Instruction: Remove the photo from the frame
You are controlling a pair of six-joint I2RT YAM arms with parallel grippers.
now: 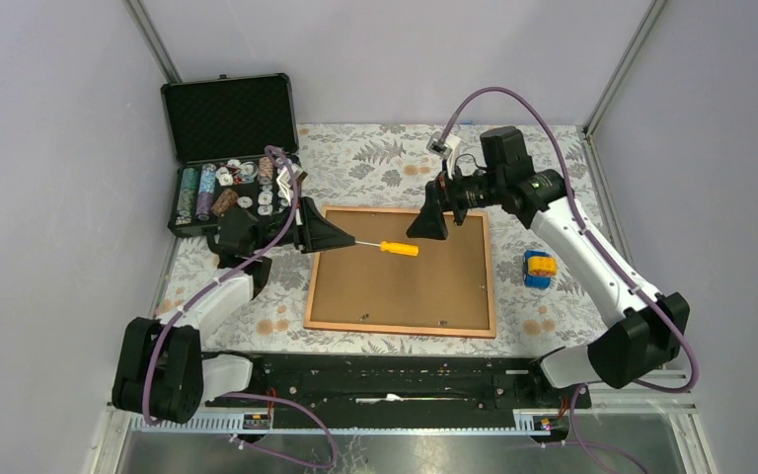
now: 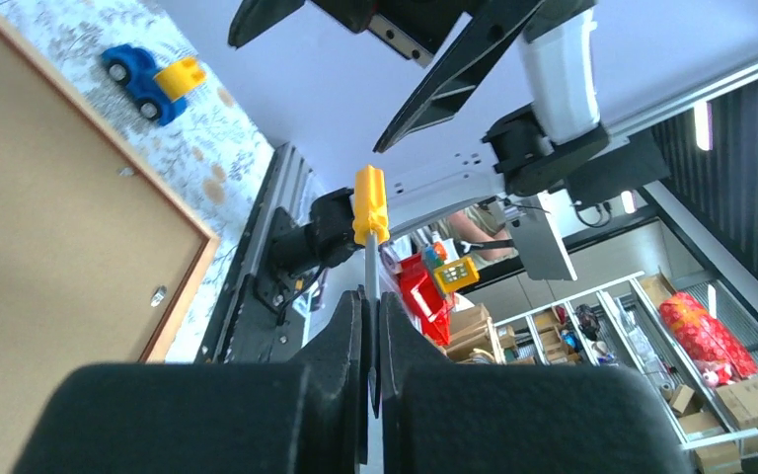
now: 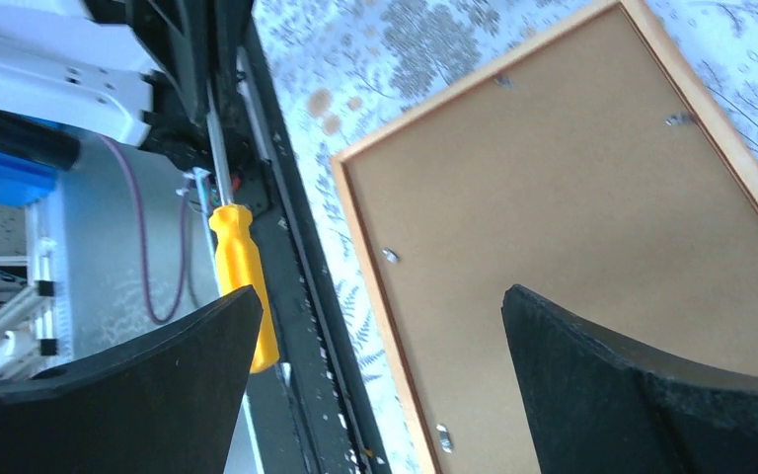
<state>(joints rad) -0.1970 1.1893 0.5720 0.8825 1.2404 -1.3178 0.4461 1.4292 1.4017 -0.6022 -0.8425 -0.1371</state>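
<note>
The frame [image 1: 401, 327] lies face down on the flowered cloth, its brown fibreboard back [image 1: 395, 276] up, with small metal clips near the edges. The photo is hidden under the back. My left gripper [image 1: 341, 238] is shut on the metal shaft of a screwdriver with a yellow handle [image 1: 396, 248], held level above the frame's upper left part. In the left wrist view the handle [image 2: 370, 203] points away from the jaws. My right gripper [image 1: 426, 224] is open just right of the handle, above the frame's top edge. In the right wrist view the handle [image 3: 243, 281] sits beside the left finger [image 3: 109, 390].
An open black foam-lined case [image 1: 227, 153] with poker chips stands at the back left. A blue and yellow toy truck [image 1: 539, 269] sits on the cloth right of the frame. The black rail of the arm bases [image 1: 385, 380] runs along the near edge.
</note>
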